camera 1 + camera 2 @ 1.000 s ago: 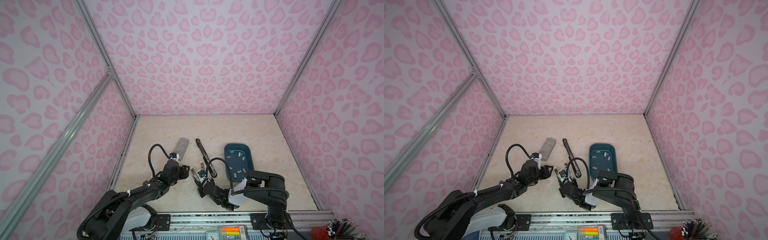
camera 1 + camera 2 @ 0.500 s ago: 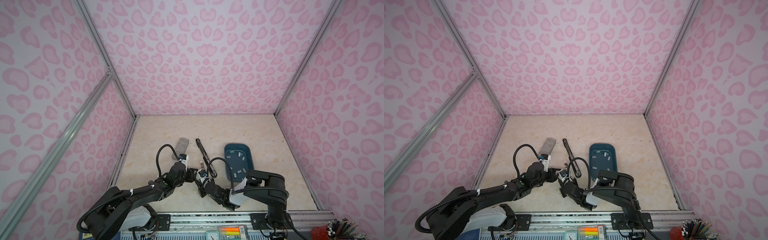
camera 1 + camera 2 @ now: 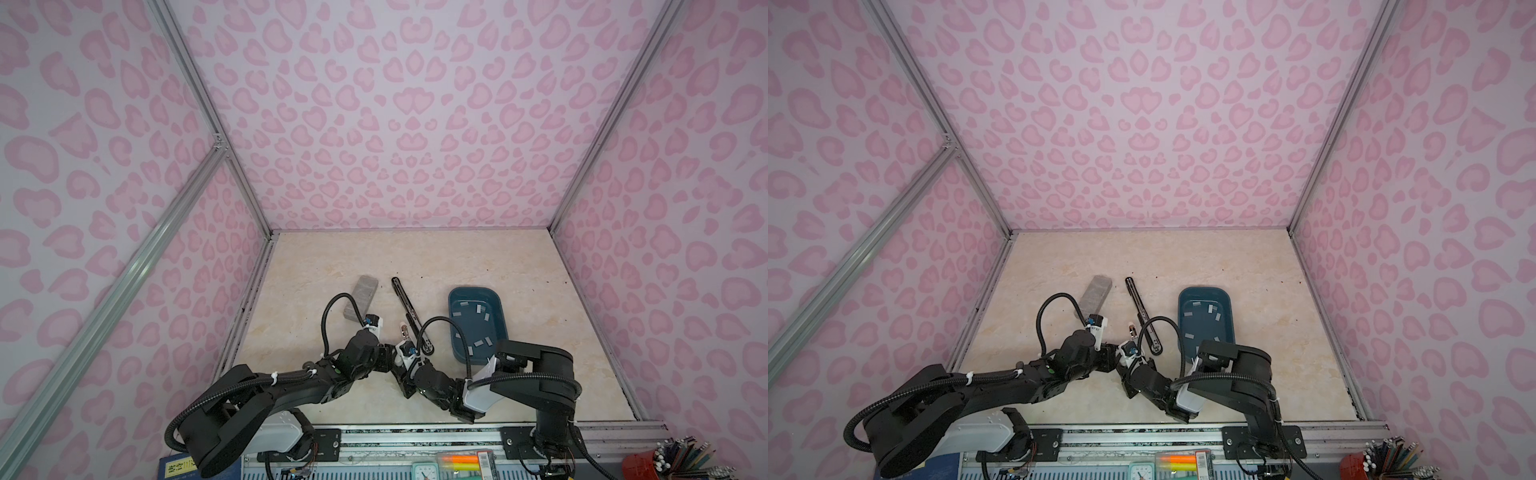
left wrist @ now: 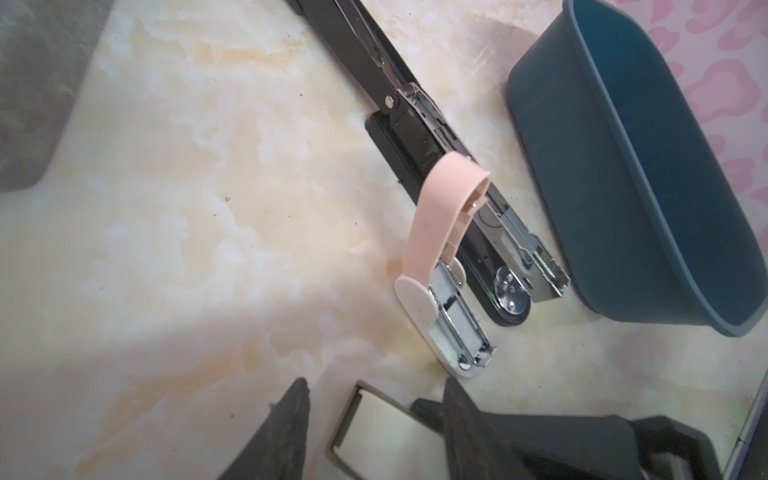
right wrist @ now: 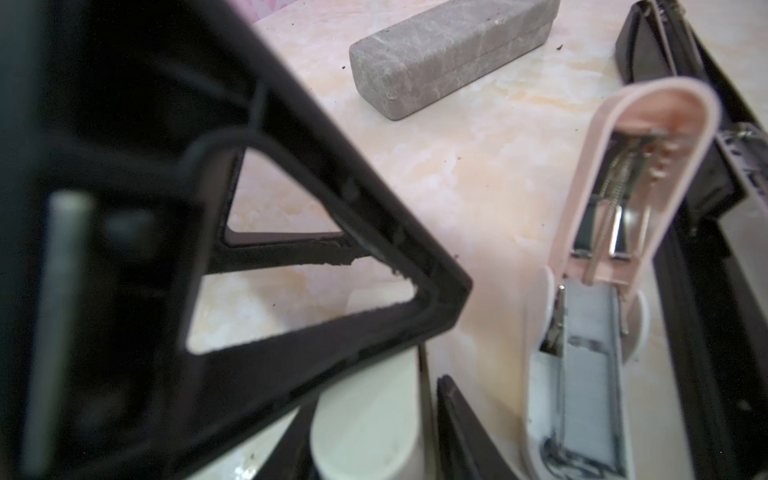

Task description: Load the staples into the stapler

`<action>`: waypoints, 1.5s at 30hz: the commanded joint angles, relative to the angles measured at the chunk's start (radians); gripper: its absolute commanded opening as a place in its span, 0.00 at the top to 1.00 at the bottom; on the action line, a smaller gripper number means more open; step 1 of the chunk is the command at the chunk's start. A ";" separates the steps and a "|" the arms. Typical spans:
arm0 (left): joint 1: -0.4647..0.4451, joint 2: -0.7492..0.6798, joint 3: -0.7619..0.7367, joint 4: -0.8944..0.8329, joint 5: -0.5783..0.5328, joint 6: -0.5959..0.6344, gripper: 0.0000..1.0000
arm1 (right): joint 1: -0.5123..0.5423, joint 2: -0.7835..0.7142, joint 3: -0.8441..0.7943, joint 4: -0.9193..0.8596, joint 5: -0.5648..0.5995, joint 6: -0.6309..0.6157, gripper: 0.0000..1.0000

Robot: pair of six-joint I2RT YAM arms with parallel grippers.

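**A:** Two claws meet nearest the rail. How do they stand?

**B:** Almost tip to tip. The left gripper [image 4: 378,380] has its fingers [image 4: 291,436] parted. In the left wrist view, bare table shows between one finger and a pale flat piece [image 4: 374,432] lying in the gap, so nothing is clamped there. The right gripper [image 3: 401,368] faces it. Its own view is blurred at the tips, with something white between them. I cannot tell whether it is gripping or loose.

**A:** Just beyond them?

**B:** A small pink stapler [image 4: 436,216] with its lid swung up. Its channel [image 5: 586,365] looks grey inside. It lies just beside the near end of the black stapler [image 3: 405,299]. That one is folded out flat on the marbled table [image 3: 332,257] and runs away from the arms.

**A:** And the staples?

**B:** The staples [image 3: 478,308] are short grey strips scattered loose in the dark blue tray [image 4: 602,187]. The tray sits close on the black stapler's right, and I cannot tell whether they touch.

**A:** Farthest back?

**B:** A grey speckled block [image 3: 360,297], left of the black stapler's far half and apart from it.
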 commanded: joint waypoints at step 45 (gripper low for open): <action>-0.002 -0.303 -0.107 -0.094 -0.132 0.014 0.35 | -0.017 -0.240 0.136 -0.455 0.077 -0.044 0.70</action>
